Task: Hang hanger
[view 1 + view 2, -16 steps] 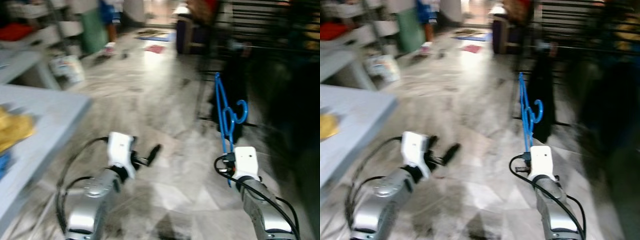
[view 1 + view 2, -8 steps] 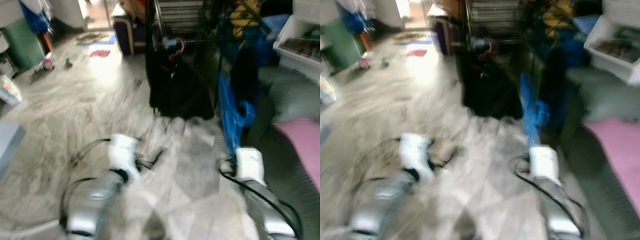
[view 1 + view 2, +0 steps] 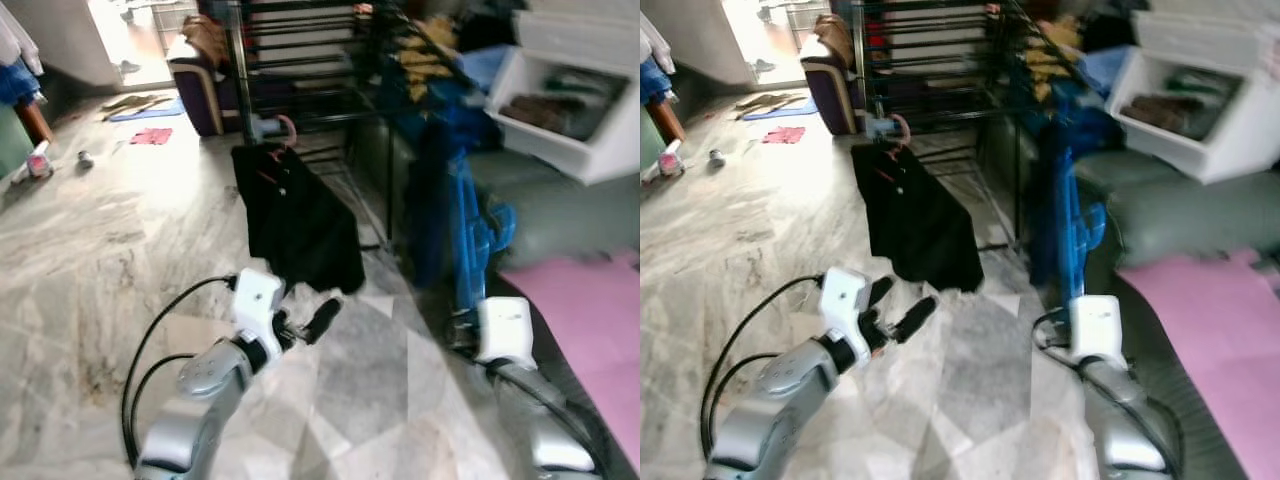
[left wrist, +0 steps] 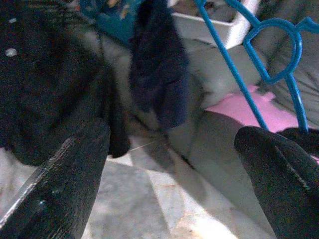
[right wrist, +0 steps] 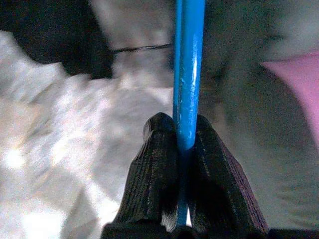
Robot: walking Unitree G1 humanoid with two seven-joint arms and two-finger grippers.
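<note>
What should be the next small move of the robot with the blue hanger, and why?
Probably step closer to the black drying rack and raise the right gripper. It is shut on the blue hanger, held upright but low, and the rack stands ahead beyond the hanging black garment.

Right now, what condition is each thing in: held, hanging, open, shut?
blue hanger: upright, clamped in the right gripper, not yet on the rack.
left gripper: fingers open, holding nothing.
black garment: hanging from the drying rack.
white bin: open on top.
</note>
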